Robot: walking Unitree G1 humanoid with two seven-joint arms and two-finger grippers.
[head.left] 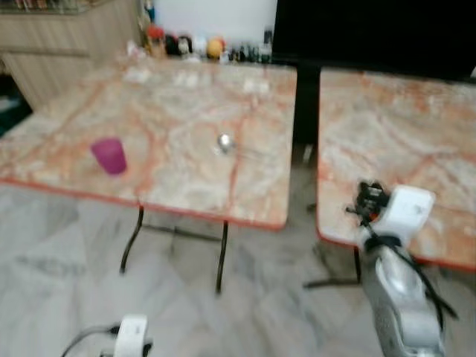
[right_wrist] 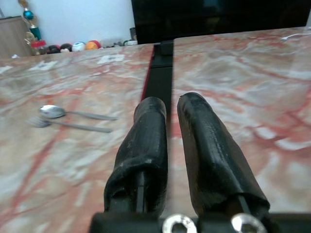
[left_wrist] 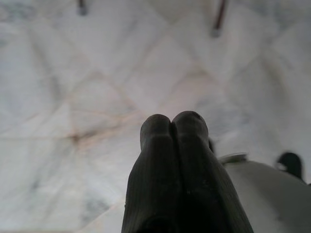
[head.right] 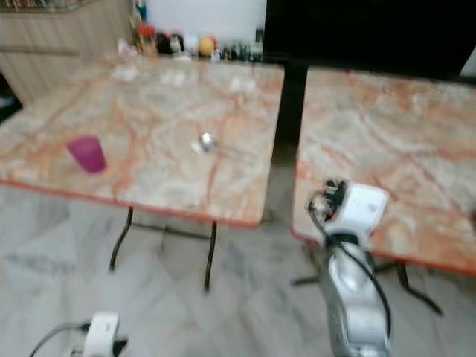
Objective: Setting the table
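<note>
A purple cup (head.left: 109, 156) stands near the front left of the left marble table (head.left: 186, 89). A spoon (right_wrist: 53, 111) and a fork (right_wrist: 41, 121) lie side by side near that table's right edge. My right arm (head.left: 398, 297) is raised before the front edge of the right marble table (head.left: 401, 126). In the right wrist view the right gripper (right_wrist: 170, 104) is above the tabletops, narrowly open and empty, pointing along the gap between them. My left arm (head.left: 132, 331) hangs low over the floor, its gripper (left_wrist: 171, 119) shut and empty.
A dark gap (head.left: 305, 111) separates the two tables. Small bottles and round ornaments (head.left: 186, 46) line the far edge by the wall. A wooden cabinet (head.left: 67, 37) stands at back left, a black screen (head.left: 372, 30) behind the tables. Pale marble floor (head.left: 74, 282) lies in front.
</note>
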